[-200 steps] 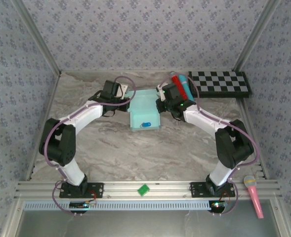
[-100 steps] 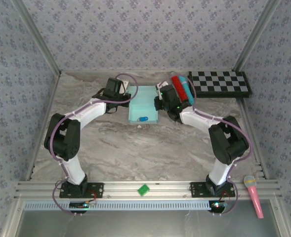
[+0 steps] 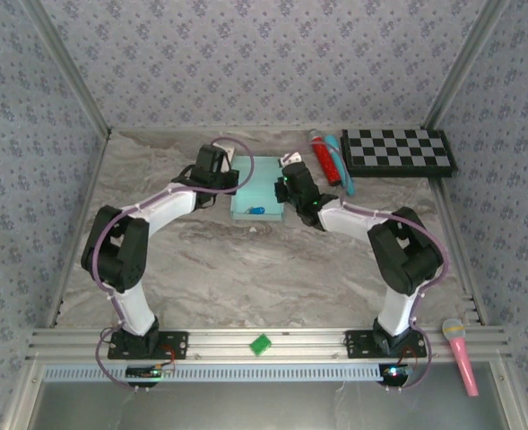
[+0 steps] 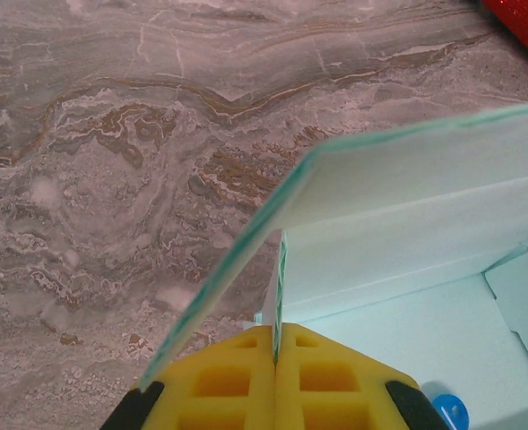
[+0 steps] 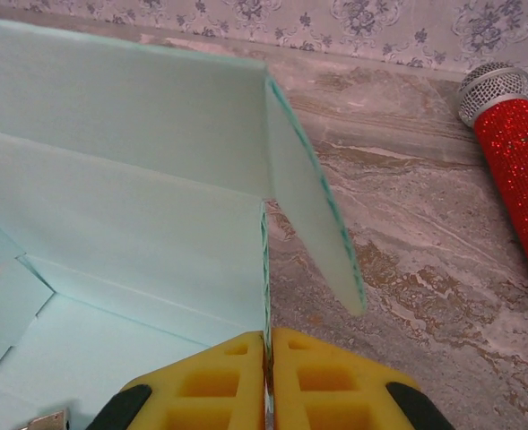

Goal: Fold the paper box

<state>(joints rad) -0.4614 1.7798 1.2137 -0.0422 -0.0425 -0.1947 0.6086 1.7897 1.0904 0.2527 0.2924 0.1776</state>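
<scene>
The paper box [image 3: 256,184] is pale aqua card, half formed, lying at the back middle of the table. My left gripper [image 3: 231,181] is at its left side and my right gripper [image 3: 284,188] at its right side. In the left wrist view the yellow fingers [image 4: 228,376] of the left gripper [image 4: 277,339] are shut on a thin upright wall of the box [image 4: 407,206], with a loose flap leaning to the left. In the right wrist view the right gripper [image 5: 267,340] is shut on the opposite upright wall of the box [image 5: 129,179], with a flap hanging to the right.
A small blue object [image 3: 255,211] lies inside the box near its front. A red glitter microphone [image 3: 324,159] and a teal item [image 3: 340,168] lie just right of it, beside a checkerboard [image 3: 398,150]. A pink microphone [image 3: 458,354] and a green piece [image 3: 261,343] rest on the front rail.
Both arms have pushed the box away from me toward the back wall. Its side walls have come up and it looks narrower and shorter from above.
</scene>
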